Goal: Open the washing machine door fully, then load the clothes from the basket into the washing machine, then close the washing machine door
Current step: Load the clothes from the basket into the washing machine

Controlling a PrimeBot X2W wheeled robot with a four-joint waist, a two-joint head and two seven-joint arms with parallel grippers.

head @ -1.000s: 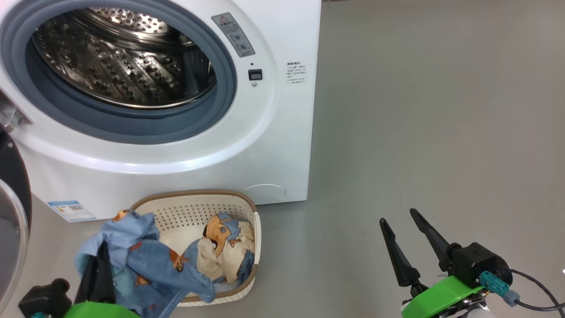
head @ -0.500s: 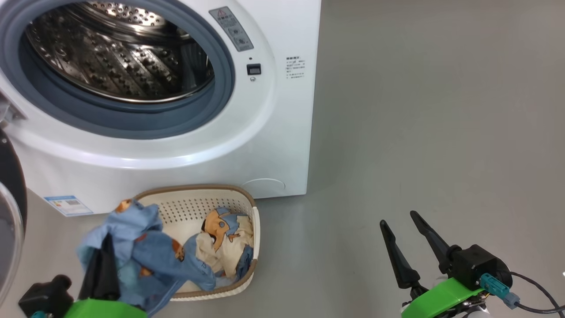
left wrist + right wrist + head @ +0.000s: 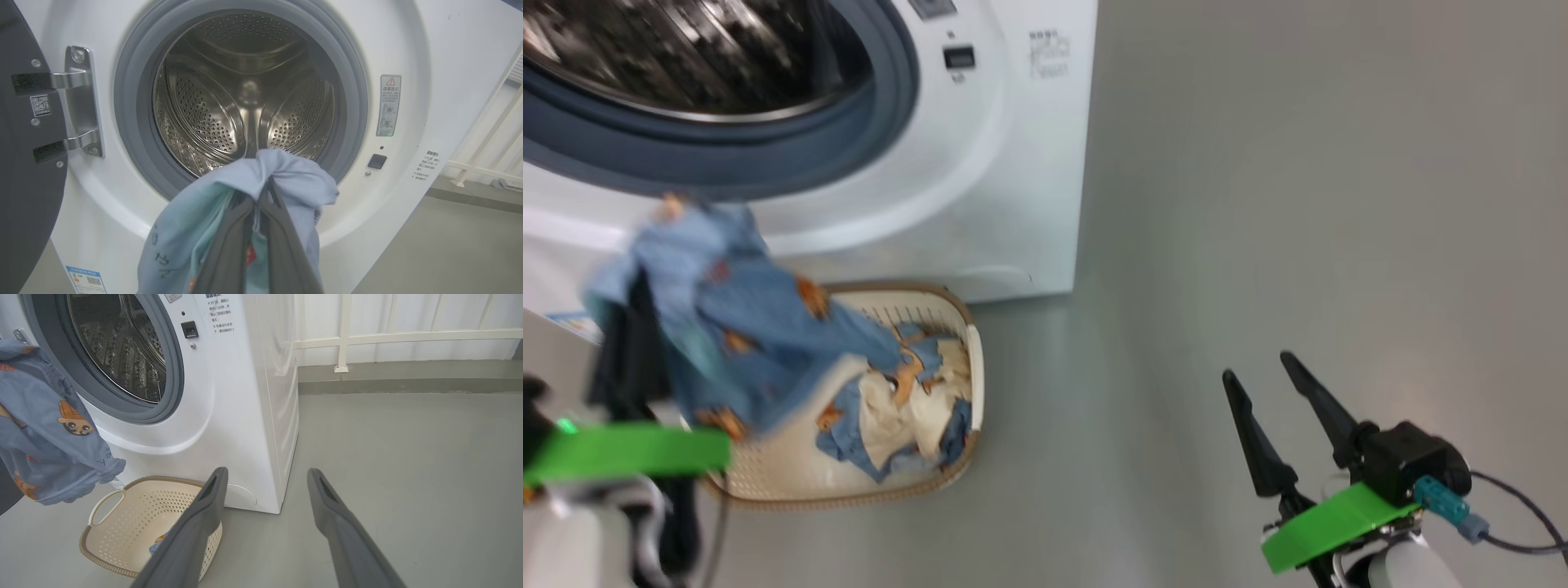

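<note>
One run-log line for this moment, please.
stage: loading | left gripper: shut on blue garment, in front of drum | right gripper: open, empty | washing machine door: open | basket: more clothes inside

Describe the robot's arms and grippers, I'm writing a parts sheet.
Both have two long, tapering dark-grey fingers. The right gripper sits on a black block with a bright green band, a teal connector and a grey cable. The left gripper carries the same green band.
</note>
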